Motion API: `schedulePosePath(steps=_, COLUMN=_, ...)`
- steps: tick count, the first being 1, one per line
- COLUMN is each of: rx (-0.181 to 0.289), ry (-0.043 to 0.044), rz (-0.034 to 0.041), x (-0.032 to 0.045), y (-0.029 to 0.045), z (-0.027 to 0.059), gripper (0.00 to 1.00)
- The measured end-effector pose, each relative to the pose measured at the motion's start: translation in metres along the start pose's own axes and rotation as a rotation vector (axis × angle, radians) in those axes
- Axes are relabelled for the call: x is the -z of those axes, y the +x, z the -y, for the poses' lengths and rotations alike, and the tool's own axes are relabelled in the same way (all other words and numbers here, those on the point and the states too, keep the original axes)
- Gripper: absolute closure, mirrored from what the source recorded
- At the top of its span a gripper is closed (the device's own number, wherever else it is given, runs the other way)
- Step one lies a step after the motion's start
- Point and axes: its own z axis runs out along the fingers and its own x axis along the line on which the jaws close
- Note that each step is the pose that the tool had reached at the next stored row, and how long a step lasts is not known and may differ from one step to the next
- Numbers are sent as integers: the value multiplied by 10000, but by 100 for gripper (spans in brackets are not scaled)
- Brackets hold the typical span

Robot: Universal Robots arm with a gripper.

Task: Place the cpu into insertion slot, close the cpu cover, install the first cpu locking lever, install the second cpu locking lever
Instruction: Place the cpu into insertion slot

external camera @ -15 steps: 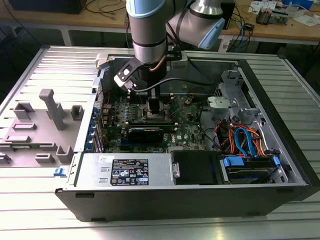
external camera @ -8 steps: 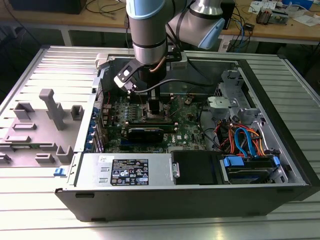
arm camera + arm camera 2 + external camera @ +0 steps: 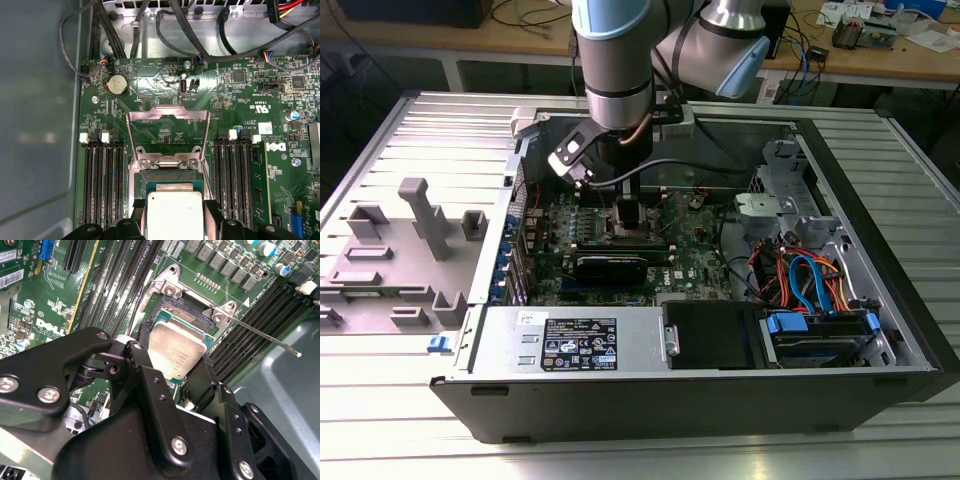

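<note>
The pincer point(image 3: 175, 359) pinches the cpu point(image 3: 176, 351) by two opposite edges. That grip leaves the dull metal top bare and, by the look of it, keeps the chip level and square to the insertion slot point(image 3: 184, 315). The chip sits directly over the slot, with the dark contact field showing past its far edge. The pictures do not settle whether it rests in the seat or hangs just above it.

In the first wrist view the cpu cover point(image 3: 150, 114) is swung back on its hinge, away from the slot, so the opening is free for the chip. One thin locking lever point(image 3: 265, 335) sticks out unlatched across the memory slots point(image 3: 260, 305), which is likely why the cover can stand open. On this evidence, neither the cover nor the levers are done.

In the exterior view the arm point(image 3: 615, 60) reaches straight down into an open computer case point(image 3: 720, 400) that lies on its side with the green motherboard point(image 3: 695, 255) facing up. The case rests on a ribbed metal surface point(image 3: 380, 430). Grey fixtures point(image 3: 420, 215) stand on it toward the exterior view's left. Wooden benches point(image 3: 920, 60) strewn with cables line the room behind.
</note>
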Motion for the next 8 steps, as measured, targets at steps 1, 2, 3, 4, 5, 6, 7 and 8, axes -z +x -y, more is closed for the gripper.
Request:
schedulePosePath(steps=1, rx=0, ry=-15, rz=4, x=-12, y=-1, z=2, gripper=45)
schedulePosePath(steps=2, rx=1, ry=-27, rz=7, x=-25, y=1, z=3, gripper=45)
schedulePosePath(steps=3, rx=2, ry=-29, rz=8, x=-33, y=2, z=4, gripper=45)
schedulePosePath(steps=4, rx=2, ry=-29, rz=8, x=-39, y=3, z=5, gripper=45)
schedulePosePath(steps=5, rx=2, ry=-29, rz=10, x=-44, y=3, z=6, gripper=45)
schedulePosePath(steps=6, rx=3, ry=-28, rz=19, x=-54, y=4, z=7, gripper=45)
schedulePosePath(steps=7, rx=3, ry=-29, rz=21, x=-64, y=5, z=8, gripper=45)
schedulePosePath(steps=8, rx=4, ry=-28, rz=24, x=-73, y=5, z=9, gripper=45)
